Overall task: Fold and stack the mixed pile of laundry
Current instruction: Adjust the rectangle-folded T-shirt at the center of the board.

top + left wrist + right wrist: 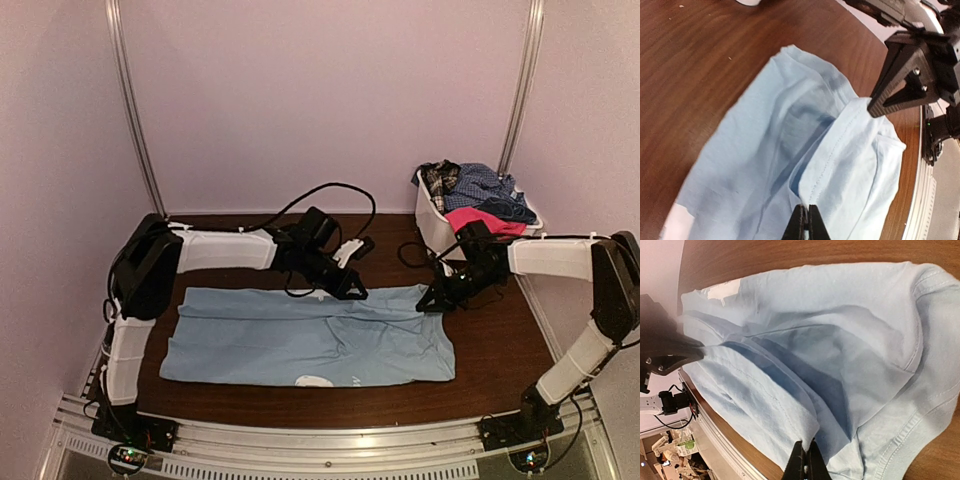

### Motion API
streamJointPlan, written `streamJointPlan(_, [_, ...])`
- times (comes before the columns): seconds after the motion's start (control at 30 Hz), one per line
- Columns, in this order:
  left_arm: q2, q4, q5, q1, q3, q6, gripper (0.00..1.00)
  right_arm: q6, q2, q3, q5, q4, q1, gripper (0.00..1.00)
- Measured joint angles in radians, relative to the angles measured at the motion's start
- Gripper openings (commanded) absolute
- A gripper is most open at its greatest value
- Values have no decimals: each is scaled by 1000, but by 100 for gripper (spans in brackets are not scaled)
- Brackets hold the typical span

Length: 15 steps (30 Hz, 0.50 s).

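Note:
A light blue T-shirt lies spread across the brown table. My left gripper is shut on a raised fold in from its far edge near the middle; in the left wrist view the jaws pinch a fold of the T-shirt. My right gripper is shut on a raised part of the shirt in from its far right corner; in the right wrist view the jaws pinch the T-shirt's hem. The rest of the laundry pile, with blue check, hot pink, plaid and navy pieces, sits in the basket.
A white plastic basket stands at the back right, close behind the right arm. Black cables loop over the back of the table. The metal rail runs along the near edge.

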Motion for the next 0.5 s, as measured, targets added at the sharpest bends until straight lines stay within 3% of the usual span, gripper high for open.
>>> streamJointPlan(0.17, [-95, 40, -32, -52, -174, 42, 0, 0, -76, -80, -19, 31, 34, 0])
streamJointPlan(0.27, [-126, 49, -54, -75, -242, 68, 1, 2, -126, -149, -28, 51, 56, 12])
streamJointPlan(0.33, [-141, 58, -74, -85, -284, 92, 6, 4, -156, -198, -33, 56, 76, 20])
streamJointPlan(0.5, [-187, 63, -130, -112, -377, 172, 16, 19, -216, -280, -35, 53, 127, 31])
